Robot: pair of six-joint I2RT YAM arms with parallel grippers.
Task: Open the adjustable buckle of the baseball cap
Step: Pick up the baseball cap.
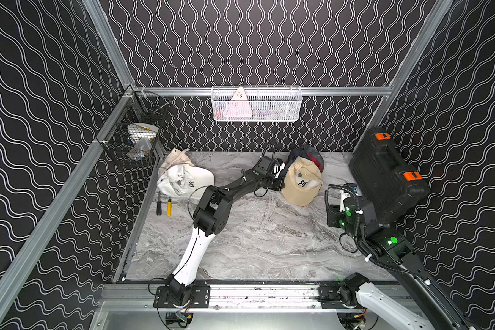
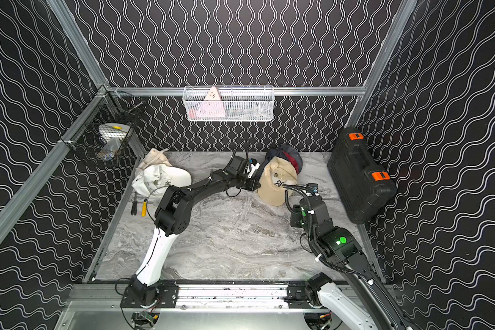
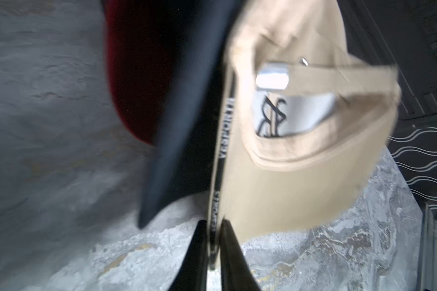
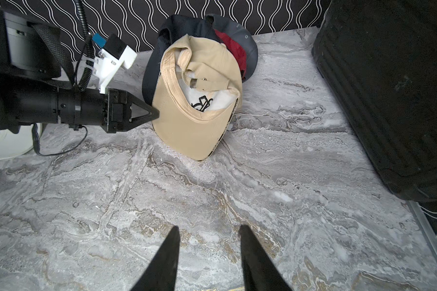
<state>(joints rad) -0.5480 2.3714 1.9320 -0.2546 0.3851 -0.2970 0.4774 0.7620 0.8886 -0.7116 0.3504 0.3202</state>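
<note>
A tan baseball cap (image 1: 302, 190) (image 2: 275, 190) lies upside down at the back of the marble table, its brim toward the front. Its silver buckle (image 3: 273, 78) (image 4: 194, 83) sits on the tan back strap, across the cap's opening. My left gripper (image 3: 213, 223) (image 4: 157, 114) is shut on the brim's left edge, a black printed band pinched between the fingers. My right gripper (image 4: 208, 228) hangs open over bare marble, in front of the cap and well apart from it.
Dark navy and red caps (image 4: 237, 47) are stacked behind the tan one. A white cap (image 1: 183, 180) and two screwdrivers (image 1: 163, 207) lie at the left. A black case (image 1: 389, 174) leans on the right wall. Wire baskets (image 1: 256, 104) (image 1: 137, 137) hang on the walls.
</note>
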